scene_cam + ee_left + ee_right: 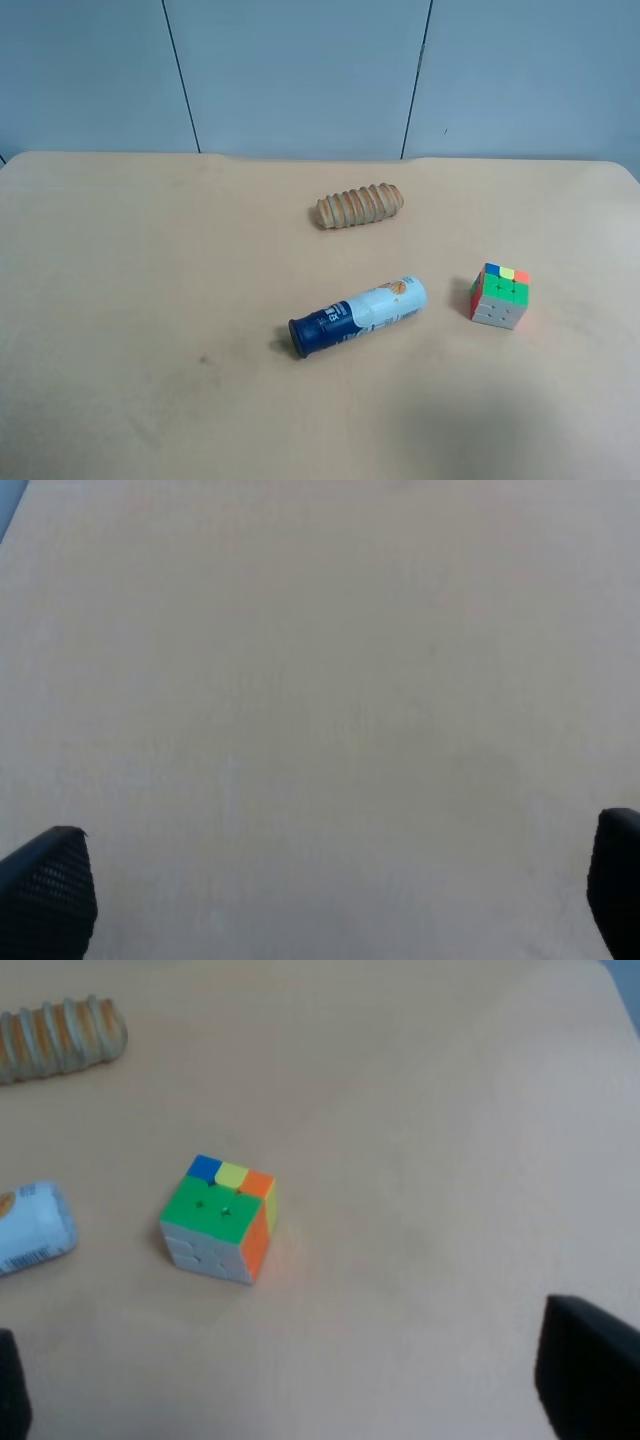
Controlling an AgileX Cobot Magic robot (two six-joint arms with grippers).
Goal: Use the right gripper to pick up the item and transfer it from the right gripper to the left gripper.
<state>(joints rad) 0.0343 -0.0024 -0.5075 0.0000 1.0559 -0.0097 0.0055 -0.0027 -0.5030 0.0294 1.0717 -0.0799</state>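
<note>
The puzzle cube (499, 296) sits on the tan table at the right of the exterior high view, green face up with a blue, yellow and orange row. It also shows in the right wrist view (219, 1219), ahead of my right gripper (300, 1390). That gripper is open and empty, with black fingertips (590, 1365) at the frame's edges. My left gripper (330, 895) is open over bare table, its fingertips (50, 890) wide apart and nothing between them. Neither arm shows in the exterior high view.
A blue-and-white tube (357, 315) lies on its side left of the cube; its white end shows in the right wrist view (30, 1228). A ridged tan roll (360, 205) lies farther back, also in the right wrist view (60, 1038). The table (150, 300) fills most of the exterior high view, with blue panels behind it.
</note>
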